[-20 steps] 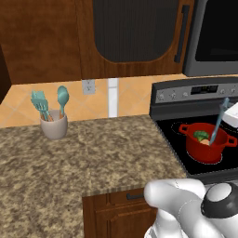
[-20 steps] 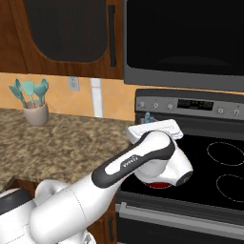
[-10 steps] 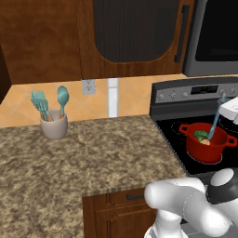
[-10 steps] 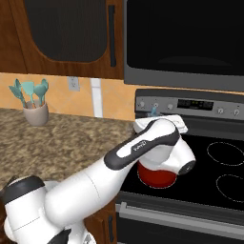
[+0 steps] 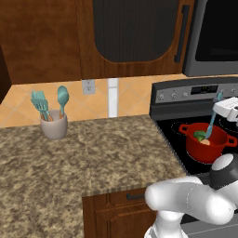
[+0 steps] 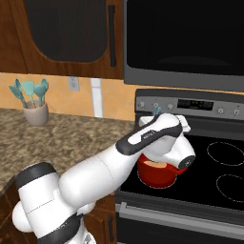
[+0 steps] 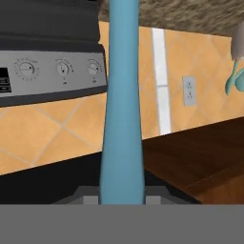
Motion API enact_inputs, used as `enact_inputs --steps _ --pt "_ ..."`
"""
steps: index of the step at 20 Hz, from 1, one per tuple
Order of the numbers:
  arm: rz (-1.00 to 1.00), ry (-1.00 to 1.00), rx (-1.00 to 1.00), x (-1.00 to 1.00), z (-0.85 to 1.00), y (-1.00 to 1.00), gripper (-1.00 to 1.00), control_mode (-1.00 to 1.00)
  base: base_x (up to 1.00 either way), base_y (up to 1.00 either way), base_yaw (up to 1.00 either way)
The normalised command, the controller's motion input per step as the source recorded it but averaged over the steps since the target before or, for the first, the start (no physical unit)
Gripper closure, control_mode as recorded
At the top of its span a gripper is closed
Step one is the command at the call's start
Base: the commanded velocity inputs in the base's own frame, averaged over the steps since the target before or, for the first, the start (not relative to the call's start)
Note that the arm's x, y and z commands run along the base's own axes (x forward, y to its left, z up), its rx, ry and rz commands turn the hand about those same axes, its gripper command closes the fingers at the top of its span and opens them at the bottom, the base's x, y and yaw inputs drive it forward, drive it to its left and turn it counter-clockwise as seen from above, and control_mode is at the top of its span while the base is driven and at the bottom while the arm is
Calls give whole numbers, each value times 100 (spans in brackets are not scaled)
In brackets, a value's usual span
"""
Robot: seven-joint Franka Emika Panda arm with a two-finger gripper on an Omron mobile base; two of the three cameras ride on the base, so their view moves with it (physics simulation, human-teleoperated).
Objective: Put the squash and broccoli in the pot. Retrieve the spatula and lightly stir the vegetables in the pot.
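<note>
The tabletop (image 5: 93, 153) is speckled brown granite, faintly polished. The pot (image 5: 204, 148) looks like smooth glossy red enamel. The spatula (image 7: 121, 119) is matt light-blue plastic. The cabinets (image 5: 46, 42) are dark varnished wood; the stove (image 6: 190, 107) panel is brushed grey metal.

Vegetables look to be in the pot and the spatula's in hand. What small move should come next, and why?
Probably a short, gentle sweep of the spatula inside the pot: the gripper is shut on its handle, and its head already sits among the broccoli and squash.

Robot arm (image 6: 90, 176): glossy white rounded link shells. Dark grey bands mark the joints. One dark strip runs along the forearm link.
</note>
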Motion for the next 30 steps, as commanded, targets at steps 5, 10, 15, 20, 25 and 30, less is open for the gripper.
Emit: enact_inputs --steps 5,10,15,20,25,30 --pt "-6 0 0 39 -40 -6 100 -100 0 0 0" --pt "-6 0 0 37 -33 -14 100 -100 0 0 0" --pt "-4 0 -1 20 -38 -21 100 -100 0 0 0" --pt "-2 0 0 11 -22 -30 100 -100 0 0 0" --pt "-1 -6 0 2 -19 -15 100 -100 0 0 0" --pt "-4 -10 -5 4 24 -6 100 -100 0 0 0"
